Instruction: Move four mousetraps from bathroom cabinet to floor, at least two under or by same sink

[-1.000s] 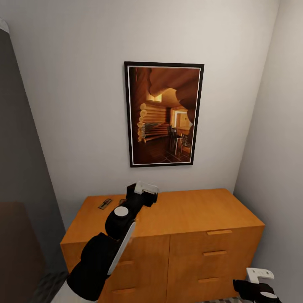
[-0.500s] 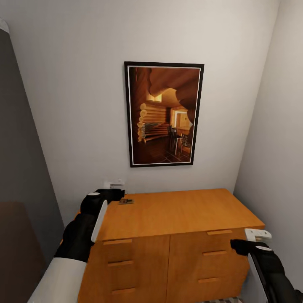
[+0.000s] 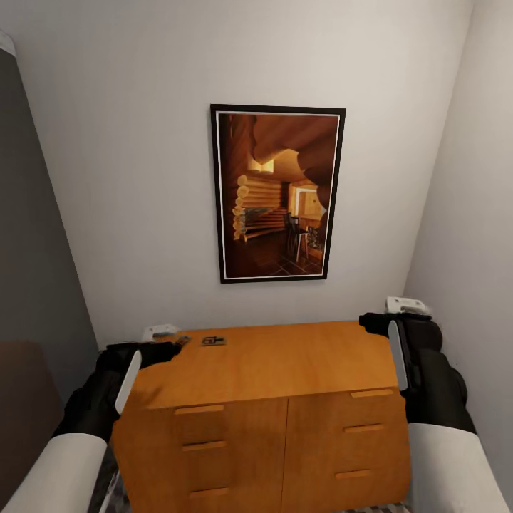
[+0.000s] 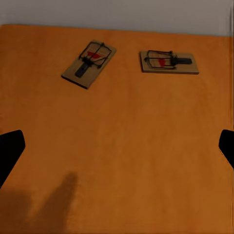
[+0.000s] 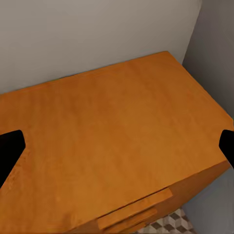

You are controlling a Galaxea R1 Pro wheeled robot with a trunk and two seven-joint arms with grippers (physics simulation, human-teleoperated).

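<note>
Two flat brown wire-sprung mousetraps [image 4: 89, 63] [image 4: 169, 62] lie at the back left on the smooth orange-brown wooden cabinet [image 3: 299, 360], both grippers [image 4: 117, 146] [image 5: 117, 148] spread wide, grasping nothing.

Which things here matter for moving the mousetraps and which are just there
Part of the job:
- two mousetraps on top of the cabinet
- left gripper, open
- right gripper, open
- patterned floor

Just there:
- framed picture on the wall
</note>
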